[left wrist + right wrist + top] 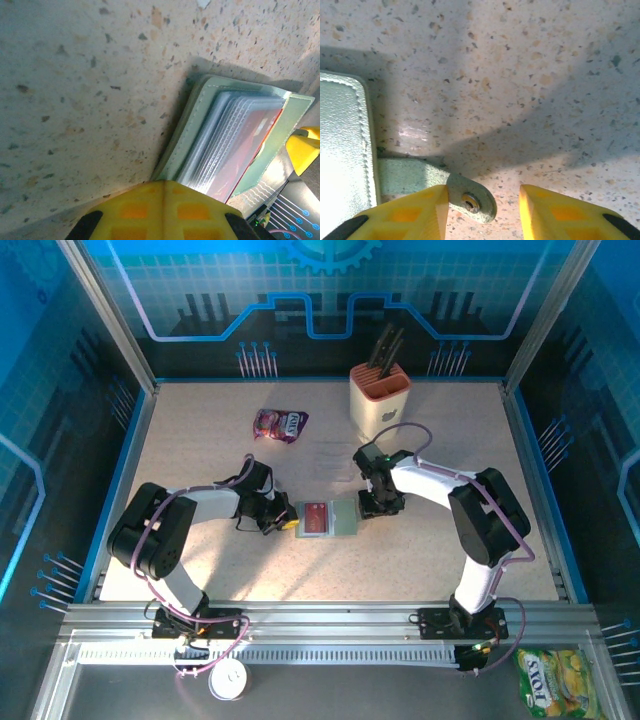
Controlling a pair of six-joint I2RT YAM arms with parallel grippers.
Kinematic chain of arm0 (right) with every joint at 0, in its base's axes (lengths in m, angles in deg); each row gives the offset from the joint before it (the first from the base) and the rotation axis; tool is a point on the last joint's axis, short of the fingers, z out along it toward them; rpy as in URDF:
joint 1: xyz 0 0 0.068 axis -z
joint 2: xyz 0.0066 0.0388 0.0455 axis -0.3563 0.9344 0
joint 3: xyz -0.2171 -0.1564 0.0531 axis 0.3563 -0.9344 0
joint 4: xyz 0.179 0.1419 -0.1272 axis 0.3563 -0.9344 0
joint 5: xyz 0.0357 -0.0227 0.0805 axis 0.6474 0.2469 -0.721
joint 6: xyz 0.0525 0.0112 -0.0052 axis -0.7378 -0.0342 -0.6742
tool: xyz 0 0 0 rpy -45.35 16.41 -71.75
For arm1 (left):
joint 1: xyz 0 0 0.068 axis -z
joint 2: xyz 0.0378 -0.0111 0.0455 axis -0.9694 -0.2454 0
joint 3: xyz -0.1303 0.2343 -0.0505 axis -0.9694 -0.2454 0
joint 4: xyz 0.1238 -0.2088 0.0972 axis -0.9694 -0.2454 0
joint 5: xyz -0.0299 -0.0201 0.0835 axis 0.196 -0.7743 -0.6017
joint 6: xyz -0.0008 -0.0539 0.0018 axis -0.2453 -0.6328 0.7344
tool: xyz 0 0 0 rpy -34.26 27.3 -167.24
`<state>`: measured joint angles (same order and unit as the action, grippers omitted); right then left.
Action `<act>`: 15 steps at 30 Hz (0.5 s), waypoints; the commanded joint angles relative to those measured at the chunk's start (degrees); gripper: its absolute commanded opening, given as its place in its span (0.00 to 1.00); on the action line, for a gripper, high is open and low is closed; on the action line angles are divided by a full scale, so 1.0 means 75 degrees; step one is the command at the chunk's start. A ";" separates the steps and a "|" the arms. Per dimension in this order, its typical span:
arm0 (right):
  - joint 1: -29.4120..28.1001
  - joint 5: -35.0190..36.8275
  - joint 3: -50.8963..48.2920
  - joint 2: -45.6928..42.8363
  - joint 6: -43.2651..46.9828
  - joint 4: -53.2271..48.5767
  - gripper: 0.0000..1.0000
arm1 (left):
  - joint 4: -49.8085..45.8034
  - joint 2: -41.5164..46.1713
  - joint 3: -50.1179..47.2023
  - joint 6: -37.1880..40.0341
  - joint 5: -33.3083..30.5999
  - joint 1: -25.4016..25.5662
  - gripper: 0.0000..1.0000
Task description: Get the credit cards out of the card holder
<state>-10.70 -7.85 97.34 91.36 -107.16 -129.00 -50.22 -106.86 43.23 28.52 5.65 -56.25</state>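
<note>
Extraction step: card holder (330, 519) lies open, right claw (482, 212) apart over its snap tab (470, 200), left claw (285, 520) (state unclear) at the red card (317, 518), which needs pinching next.

Little lettering can be read. On the purple snack pouch (280, 424), lying on the tabletop (200, 460) to the left of the knife block (379, 400), white letters are printed that seem to read "LOLY", though the word is too small to be made out with certainty. On the yellow-green snack bag (557, 681) at the lower right, in front of the arm bases, the same style of white wordmark is seen, again not clearly legible. On the red card (317, 517) in the open card holder (330, 519), small pale markings are seen but cannot be read. No numbers or signs can be read elsewhere.
</note>
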 commanded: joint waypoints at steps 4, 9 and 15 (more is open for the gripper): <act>0.0148 0.0228 -0.0076 0.0002 -0.0044 -0.0262 0.46 | -0.0833 -0.0131 -0.0289 0.0039 -0.0467 -0.0011 0.00; 0.0154 0.0220 -0.0111 0.0139 -0.0062 -0.0227 0.50 | -0.0748 -0.0020 -0.0312 -0.0007 -0.0442 0.0006 0.00; 0.0143 0.0134 -0.0008 0.0314 -0.0052 -0.0215 0.52 | -0.0482 0.0060 -0.0430 -0.0149 -0.0305 0.0053 0.00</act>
<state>-10.24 -7.31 97.24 92.30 -107.16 -129.05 -49.10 -106.23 42.42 28.46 5.60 -56.14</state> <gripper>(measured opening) 0.513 0.051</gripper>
